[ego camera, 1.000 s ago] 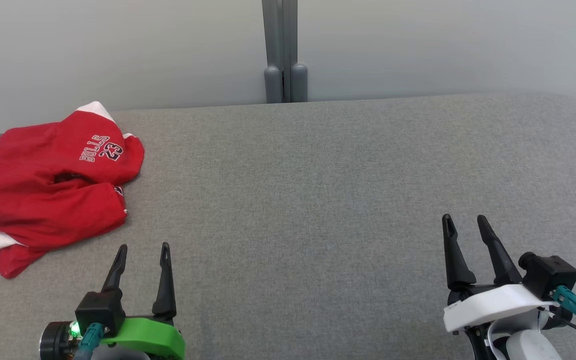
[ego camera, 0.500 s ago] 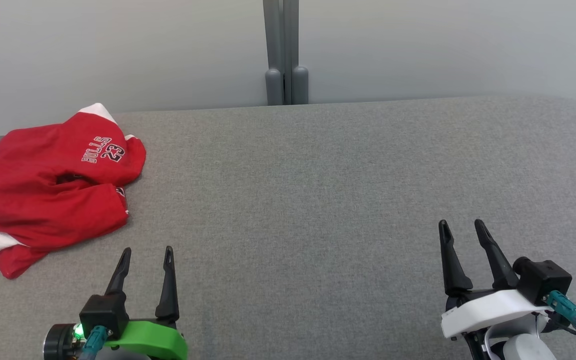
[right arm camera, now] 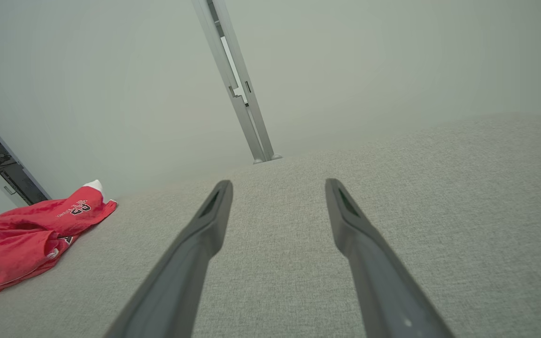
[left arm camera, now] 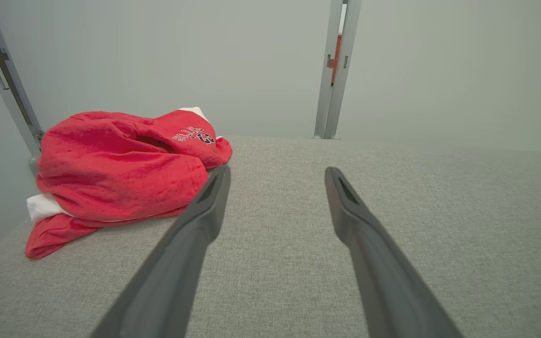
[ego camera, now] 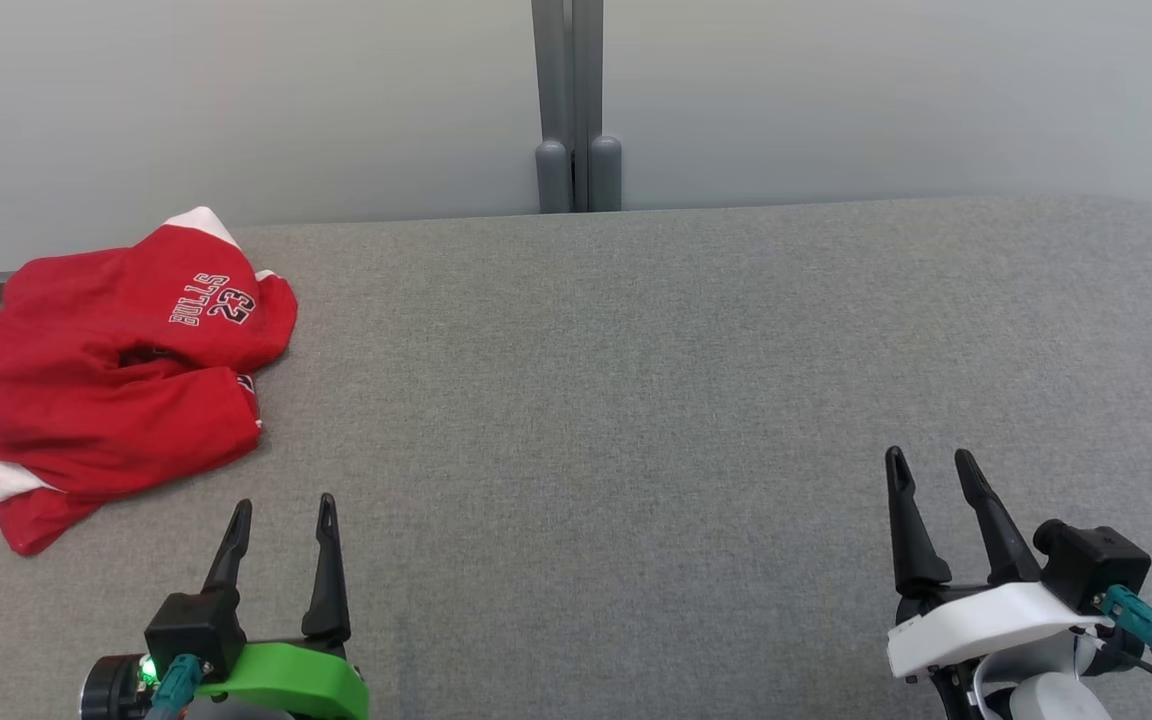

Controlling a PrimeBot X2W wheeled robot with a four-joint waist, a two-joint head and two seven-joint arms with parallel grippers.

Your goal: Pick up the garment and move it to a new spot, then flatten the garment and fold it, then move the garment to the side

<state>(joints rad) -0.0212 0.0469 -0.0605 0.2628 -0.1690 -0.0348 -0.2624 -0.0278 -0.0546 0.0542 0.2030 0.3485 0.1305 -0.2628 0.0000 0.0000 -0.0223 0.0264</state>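
The crumpled red cloth garment (ego camera: 116, 400), edged with white trim, is lying in a loose heap at the rear left corner of the grey fabric-covered tabletop (ego camera: 636, 400), far to the left of the grey double post (ego camera: 576, 100) standing behind the rear edge. Black-and-white lettering (ego camera: 214, 300) on its upper fold is reading "BULLS" over the number "23", turned askew. I am seeing more black-and-white print, partly hidden, at the right edge of the lower fold.

The left end effector (ego camera: 283, 500), on its green mount, is hovering near the front edge, left of the post and near the garment's closest hem. Its two dark fingers are spread wide and holding nothing. The right end effector (ego camera: 926, 452), on its white mount, is hovering to the right of the post, well apart from the garment, likewise gaping wide and empty.

Over the last second almost nothing is changing. The head is turning a touch, so the whole scene is sliding a little. Both arms are only drifting slightly, and the heap is keeping the same folds. From that I am judging that the pickup is not yet begun, and the left arm is looking best placed to reach first.
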